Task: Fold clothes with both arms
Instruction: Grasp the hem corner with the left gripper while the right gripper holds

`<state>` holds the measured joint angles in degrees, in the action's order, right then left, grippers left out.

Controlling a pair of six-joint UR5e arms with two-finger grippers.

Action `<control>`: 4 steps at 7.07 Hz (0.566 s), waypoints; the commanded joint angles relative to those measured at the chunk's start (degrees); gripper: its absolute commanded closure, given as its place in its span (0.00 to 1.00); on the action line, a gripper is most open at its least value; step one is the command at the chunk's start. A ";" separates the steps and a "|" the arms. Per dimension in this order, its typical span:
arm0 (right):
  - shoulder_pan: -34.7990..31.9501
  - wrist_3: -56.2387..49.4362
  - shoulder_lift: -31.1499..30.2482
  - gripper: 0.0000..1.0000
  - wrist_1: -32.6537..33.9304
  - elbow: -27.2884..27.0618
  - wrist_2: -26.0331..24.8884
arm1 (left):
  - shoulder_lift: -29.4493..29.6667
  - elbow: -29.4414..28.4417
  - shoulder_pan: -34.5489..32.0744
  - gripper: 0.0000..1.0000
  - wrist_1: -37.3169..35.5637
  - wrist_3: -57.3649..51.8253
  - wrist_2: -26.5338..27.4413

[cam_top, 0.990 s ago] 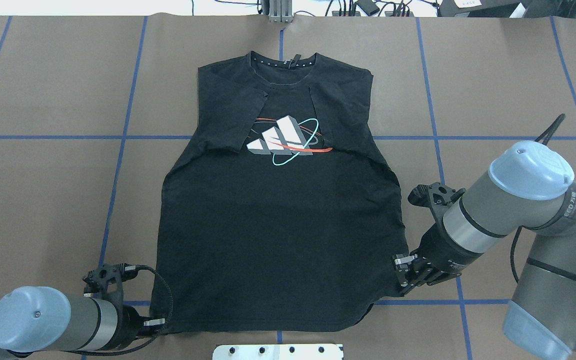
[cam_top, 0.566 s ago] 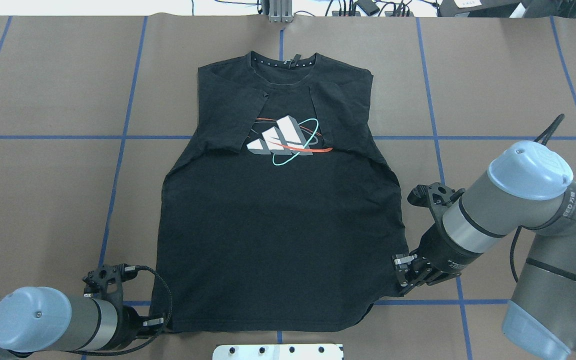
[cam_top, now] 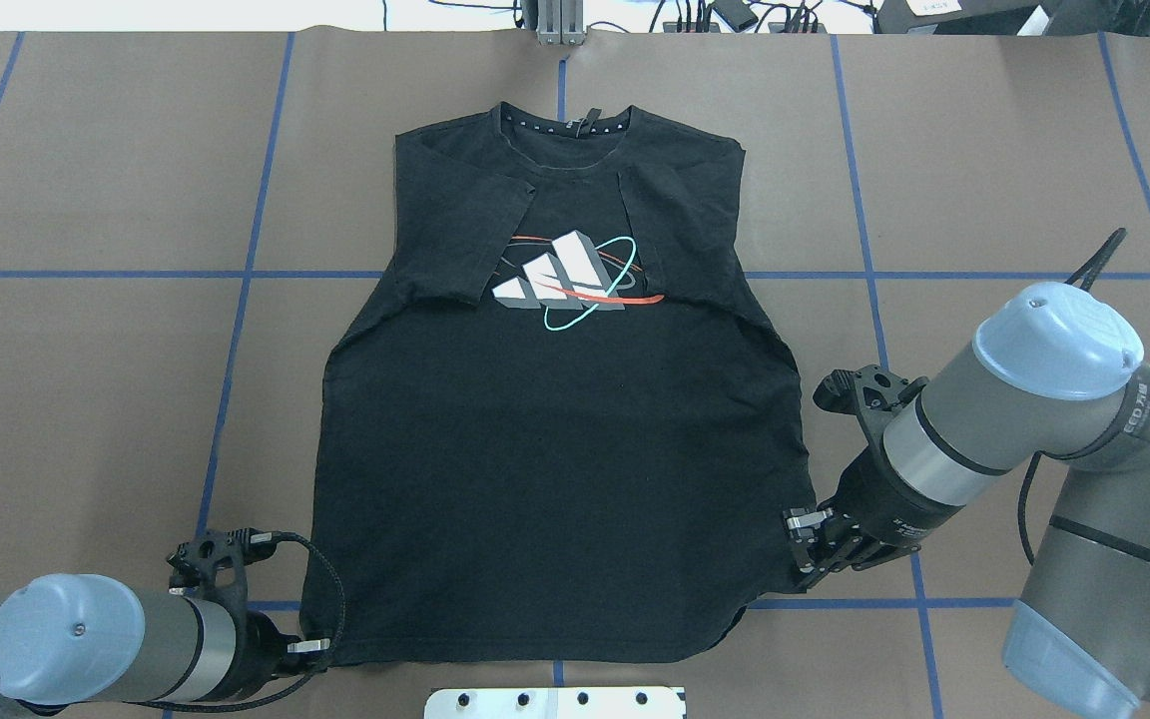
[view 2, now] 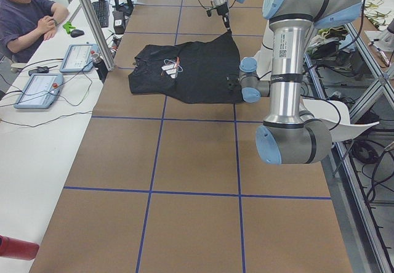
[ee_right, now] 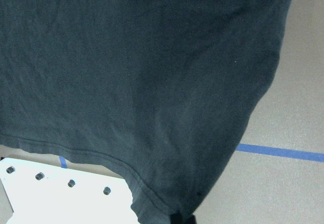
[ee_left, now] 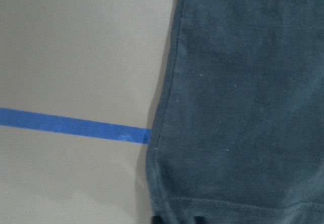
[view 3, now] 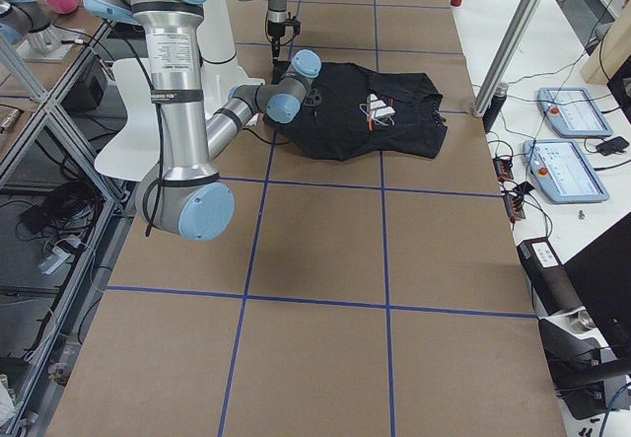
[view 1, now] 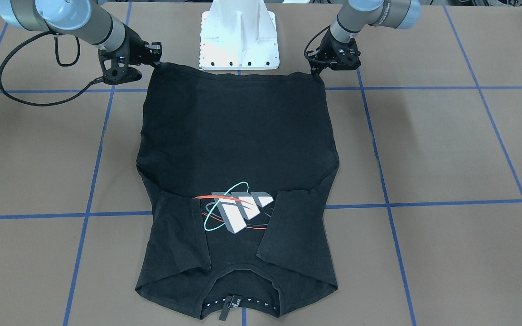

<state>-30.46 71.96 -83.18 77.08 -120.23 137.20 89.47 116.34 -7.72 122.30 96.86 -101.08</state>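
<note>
Overhead exterior has the black T-shirt (cam_top: 555, 479) lying face up on the counter (cam_top: 86, 399). It stretches out ahead of both sets of jaws, with the collar (cam_top: 563, 125) at the end farthest from them and the hem (cam_top: 535, 654) running between them. The sleeves (cam_top: 455, 240) are already folded in on either side of the graphic (cam_top: 570, 280).

The left arm (cam_top: 106, 649) has the left jaws still closing on its hem corner. On the left wrist cam the shirt's side edge runs straight down into the grip. The right arm (cam_top: 964, 439) has the right jaws closed on the other corner, and that corner looks slightly raised. On the right wrist cam the cloth hangs above the pedestal plate (ee_right: 50, 183), which sits behind and between the two grips.

So this looks like the start of the bottom-to-top fold, with only the right corner held so far and nothing carried over yet.

To do it well, the arms should:

- Go up together and stay level.
- Even out the start, since the right jaws sit a bit farther up the shirt's side than the left jaws.
- Keep the hem just taut between the jaws. If it sags it'll bunch, and if it's pulled too hard a corner could slip out.
- Lift high enough that the body peels off the counter instead of dragging the sleeves open.
- Carry the hem forward to the collar line, and only let go once the cloth is resting flat.
</note>
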 commanded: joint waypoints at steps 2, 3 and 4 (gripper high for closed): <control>-0.04 -0.07 0.04 1.00 0.00 0.00 0.00 | -0.08 0.55 -1.24 1.00 0.04 0.09 0.00; -0.48 -0.15 0.13 1.00 -0.09 -0.44 0.61 | -0.26 3.08 -1.77 1.00 0.04 0.09 -0.09; -2.22 -0.15 0.21 1.00 0.00 -0.53 1.66 | -1.13 6.85 -2.21 1.00 -0.05 0.44 -0.17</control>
<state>-31.21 71.84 -83.07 77.04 -120.55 137.86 89.07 119.46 -9.33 122.33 97.03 -101.16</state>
